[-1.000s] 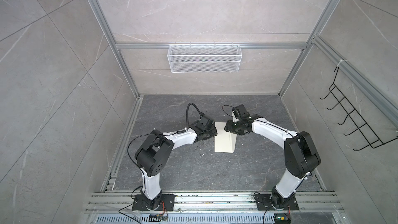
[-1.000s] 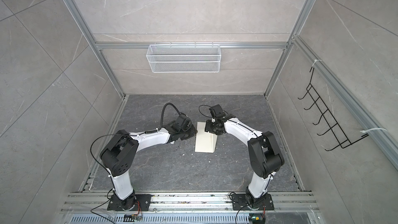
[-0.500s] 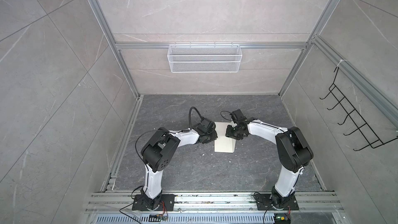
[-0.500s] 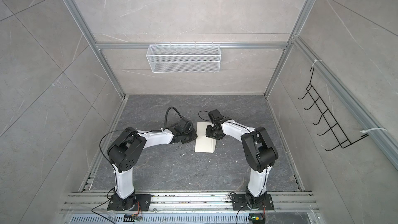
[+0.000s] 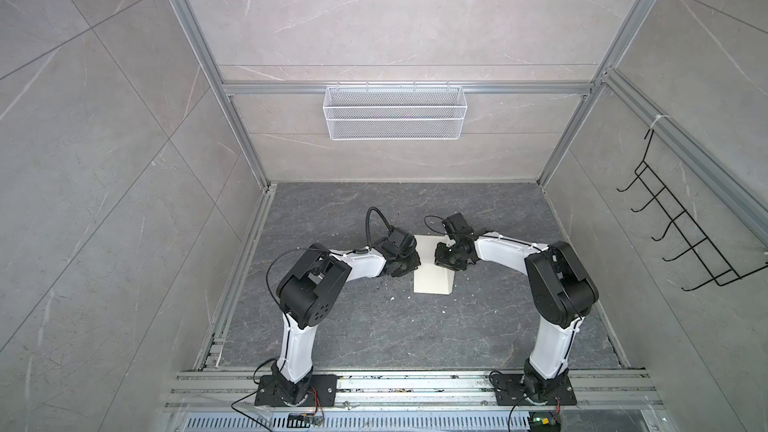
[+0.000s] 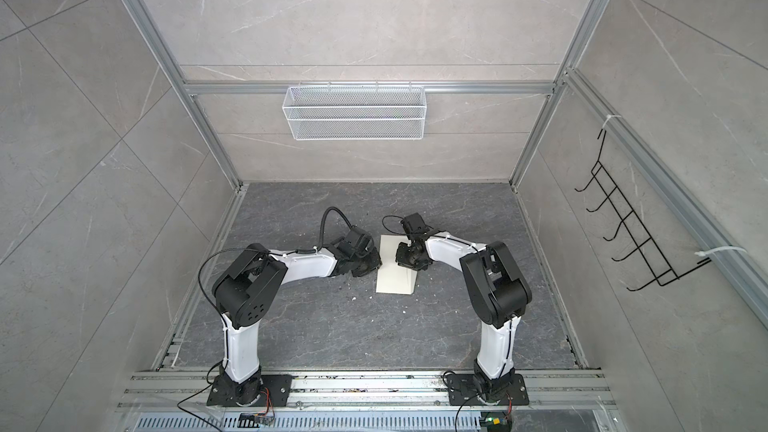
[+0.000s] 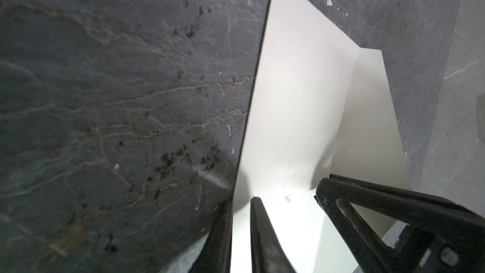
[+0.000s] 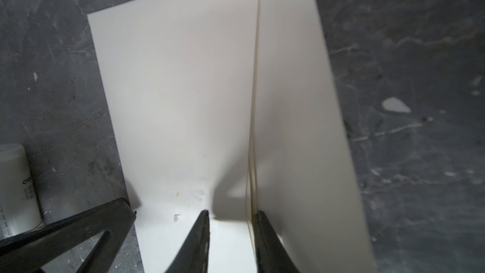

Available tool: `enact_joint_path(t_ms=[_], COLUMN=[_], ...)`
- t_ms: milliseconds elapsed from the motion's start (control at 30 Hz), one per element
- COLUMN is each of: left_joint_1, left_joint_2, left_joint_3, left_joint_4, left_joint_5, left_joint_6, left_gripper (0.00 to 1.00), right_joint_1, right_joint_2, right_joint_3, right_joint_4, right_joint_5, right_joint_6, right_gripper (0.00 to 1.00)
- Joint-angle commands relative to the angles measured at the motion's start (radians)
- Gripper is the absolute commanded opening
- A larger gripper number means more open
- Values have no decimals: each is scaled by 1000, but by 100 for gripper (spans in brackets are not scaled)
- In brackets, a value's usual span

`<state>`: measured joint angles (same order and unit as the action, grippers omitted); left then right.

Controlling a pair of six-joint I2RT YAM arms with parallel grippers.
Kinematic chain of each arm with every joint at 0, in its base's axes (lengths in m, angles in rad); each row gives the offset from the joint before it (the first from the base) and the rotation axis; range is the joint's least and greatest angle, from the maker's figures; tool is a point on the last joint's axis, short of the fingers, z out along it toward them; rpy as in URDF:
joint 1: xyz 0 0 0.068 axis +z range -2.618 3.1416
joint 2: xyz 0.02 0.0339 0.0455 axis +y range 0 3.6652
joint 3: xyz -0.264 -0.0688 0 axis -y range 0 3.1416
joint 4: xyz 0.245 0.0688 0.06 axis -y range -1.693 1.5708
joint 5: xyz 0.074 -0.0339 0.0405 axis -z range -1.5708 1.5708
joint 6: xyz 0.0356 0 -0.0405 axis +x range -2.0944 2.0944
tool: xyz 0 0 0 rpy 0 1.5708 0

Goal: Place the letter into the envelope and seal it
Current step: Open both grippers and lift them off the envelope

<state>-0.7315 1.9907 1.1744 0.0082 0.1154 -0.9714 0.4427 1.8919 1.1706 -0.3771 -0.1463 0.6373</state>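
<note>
Long cream-white envelope (image 5: pixel 432 280), plain face, lengthwise flap crease; on dark tabletop (image 5: pixel 374 326)

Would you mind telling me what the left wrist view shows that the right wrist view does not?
Only the left wrist view: a pale grey surface beyond the floor. Only the right wrist view: a white tube on the floor near the envelope, and a thin tan line along the crease. Both: the two grippers, and the cream envelope lying on the dark veined floor, creased lengthwise.
</note>
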Motion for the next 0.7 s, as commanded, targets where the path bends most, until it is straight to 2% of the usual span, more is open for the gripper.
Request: enact_joint_path(t_ms=[0, 233, 300, 367, 433, 600, 667], left_joint_1=[-7, -11, -11, -11, -10, -10, -11], left_joint_2=[38, 30, 5, -38, -99, -270, -343], left_joint_3=[23, 24, 22, 24, 27, 14, -7], left_joint_4=[4, 2, -12, -43, -91, -194, -227], left_joint_5=[24, 19, 3, -30, -82, -179, -196], left_joint_6=[-13, -8, 12, 43, 92, 221, 268], left_gripper=[17, 17, 20, 25, 33, 53, 58], right_joint_1=[3, 4, 4, 4, 4, -7, -18], right_joint_2=[35, 15, -17, -76, -151, -306, -341], right_joint_3=[-23, -4, 13, 25, 46, 82, 90], right_joint_4=[29, 9, -13, -29, -69, -184, -221], right_joint_5=[-42, -47, -45, -36, -9, 116, 150], right_joint_6=[27, 22, 12, -1, -28, -102, -132], right_gripper=[32, 31, 32, 35, 42, 58, 61])
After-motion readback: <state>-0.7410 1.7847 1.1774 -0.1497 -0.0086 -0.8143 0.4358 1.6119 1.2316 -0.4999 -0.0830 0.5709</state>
